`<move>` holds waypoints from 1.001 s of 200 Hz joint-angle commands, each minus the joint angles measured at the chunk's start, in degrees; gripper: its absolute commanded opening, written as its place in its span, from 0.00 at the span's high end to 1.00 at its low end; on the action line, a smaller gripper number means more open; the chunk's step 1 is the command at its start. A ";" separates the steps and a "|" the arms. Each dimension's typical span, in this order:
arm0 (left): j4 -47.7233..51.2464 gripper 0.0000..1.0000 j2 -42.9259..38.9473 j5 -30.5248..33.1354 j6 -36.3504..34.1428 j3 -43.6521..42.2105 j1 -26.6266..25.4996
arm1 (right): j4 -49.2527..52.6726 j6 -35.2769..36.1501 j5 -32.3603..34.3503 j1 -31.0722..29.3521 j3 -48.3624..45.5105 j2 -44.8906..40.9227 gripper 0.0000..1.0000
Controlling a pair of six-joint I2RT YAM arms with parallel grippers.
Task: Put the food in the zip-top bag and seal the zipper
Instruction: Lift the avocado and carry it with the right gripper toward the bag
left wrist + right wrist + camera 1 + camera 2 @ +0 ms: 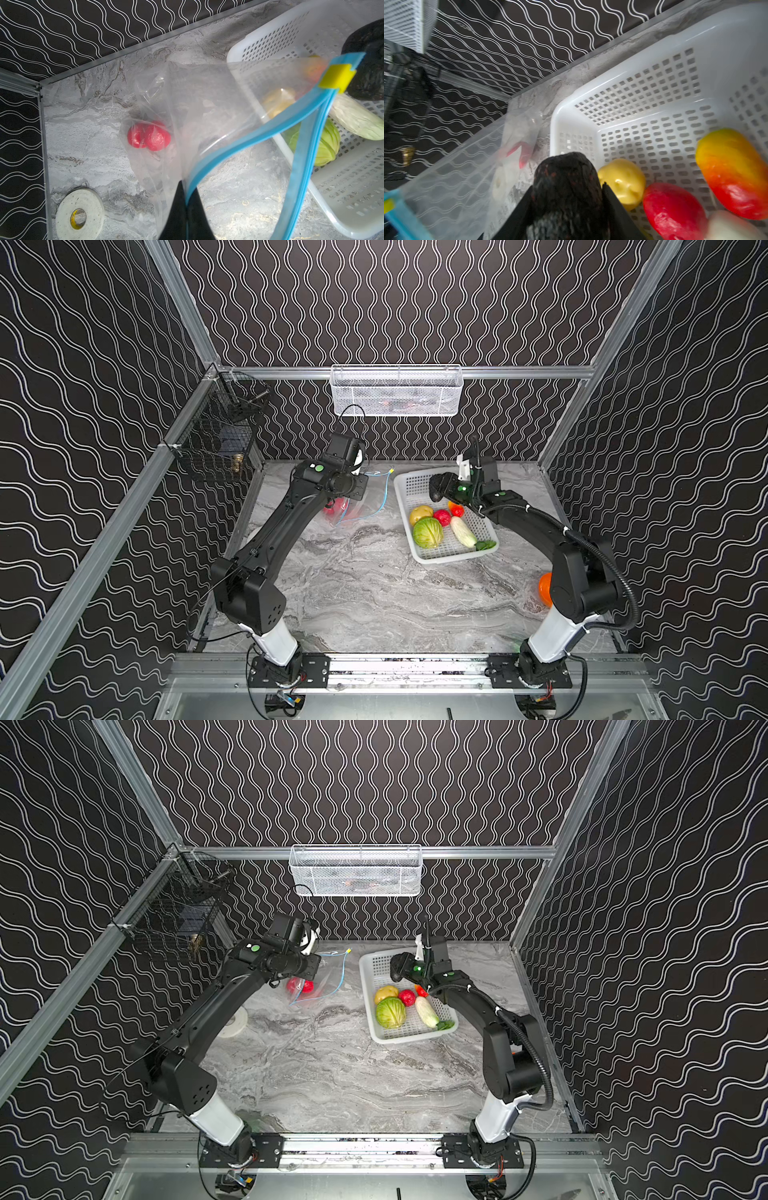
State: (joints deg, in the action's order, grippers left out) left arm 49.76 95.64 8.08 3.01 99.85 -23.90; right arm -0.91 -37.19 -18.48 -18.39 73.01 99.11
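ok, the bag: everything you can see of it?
Clear, crinkly plastic bag, blue zipper along its mouth, yellow slider at one end. Mouth open. The shut left end effector pinches the zipper, holding that edge up. Two red rounds sit inside at the bottom. It stands left of the basket in both top views.
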 commanded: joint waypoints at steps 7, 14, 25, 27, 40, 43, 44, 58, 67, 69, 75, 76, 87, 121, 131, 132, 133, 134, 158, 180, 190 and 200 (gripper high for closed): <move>-0.91 1.00 -0.75 -0.23 0.19 -0.35 0.08 | -9.44 -3.90 -2.60 -0.33 -2.66 -2.74 0.73; -0.90 1.00 -0.80 -0.33 0.14 -0.29 0.02 | -10.37 -4.11 -2.70 -0.42 -3.40 -3.44 0.73; -0.76 1.00 -0.78 -0.42 0.18 -0.19 0.04 | -11.82 -4.46 -2.64 -0.66 -4.49 -4.67 0.73; -0.73 1.00 -0.77 -0.43 0.21 -0.19 0.07 | -12.05 -4.49 -2.58 -0.72 -4.71 -4.92 0.73; -0.78 1.00 -0.78 -0.43 0.22 -0.14 0.07 | -13.52 -4.47 -2.07 -1.28 -5.88 -6.41 0.73; -0.78 1.00 -0.80 -0.43 0.18 -0.10 0.00 | -13.78 -4.39 -2.01 -1.48 -6.13 -6.78 0.73; -0.75 1.00 -0.76 -0.43 0.21 -0.10 0.04 | -13.91 -4.34 -1.96 -1.52 -6.22 -6.89 0.73; -0.79 1.00 -0.91 -0.43 0.09 -0.23 0.06 | -15.03 -4.13 -0.97 -2.34 -7.06 -8.41 0.73; -0.81 1.00 -1.10 -0.43 0.05 -0.41 0.09 | -15.43 -4.14 -0.10 -2.97 -7.43 -9.15 0.73; -0.93 1.00 -1.12 -0.32 0.00 -0.51 0.06 | -15.55 -4.06 0.04 -3.07 -7.51 -9.34 0.73; -1.10 1.00 -1.36 -0.18 0.02 -0.74 0.05 | -15.95 -3.91 0.19 -3.58 -7.62 -9.85 0.73; -1.13 1.00 -1.39 -0.17 0.05 -0.77 0.07 | -16.05 -3.93 0.24 -3.62 -7.62 -9.87 0.73; -1.32 1.00 -1.59 -0.09 -0.10 -1.00 0.04 | -16.30 -3.24 0.94 -4.70 -7.47 -10.65 0.73; -1.02 1.00 -1.44 -0.06 -0.09 -0.58 0.01 | -16.00 1.23 6.07 -10.04 -6.49 -13.07 0.72; -0.96 1.00 -1.42 -0.25 0.05 -0.54 0.06 | -16.33 2.47 7.84 -11.50 -6.48 -13.63 0.72; -0.93 1.00 -1.42 -0.25 0.06 -0.49 0.07 | -16.37 2.56 7.93 -11.63 -6.44 -13.65 0.72; -0.95 1.00 -1.42 -0.30 0.02 -0.47 0.12 | -16.39 2.65 8.02 -11.73 -6.41 -13.71 0.72; -0.92 1.00 -1.37 -0.32 0.00 -0.46 0.06 | -16.44 2.74 8.20 -11.88 -6.40 -13.74 0.71; -0.86 1.00 -1.24 -0.68 0.07 -0.52 0.04 | -17.35 4.31 9.87 -14.39 -6.04 -14.03 0.71; -0.97 1.00 -1.33 -0.61 0.05 -0.71 0.06 | -18.52 4.62 10.22 -15.74 -6.04 -13.86 0.71; -0.92 1.00 -1.36 -0.61 0.05 -0.63 0.05 | -19.14 4.58 10.22 -16.18 -6.13 -13.77 0.72; -0.82 1.00 -1.33 -0.53 0.00 -0.54 0.06 | -19.96 4.55 10.05 -16.47 -6.37 -13.68 0.72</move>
State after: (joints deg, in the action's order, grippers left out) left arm 49.39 94.52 7.84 3.01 98.98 -23.90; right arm -15.86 -33.58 -9.65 -34.17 66.48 85.47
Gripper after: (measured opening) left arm 0.049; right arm 0.480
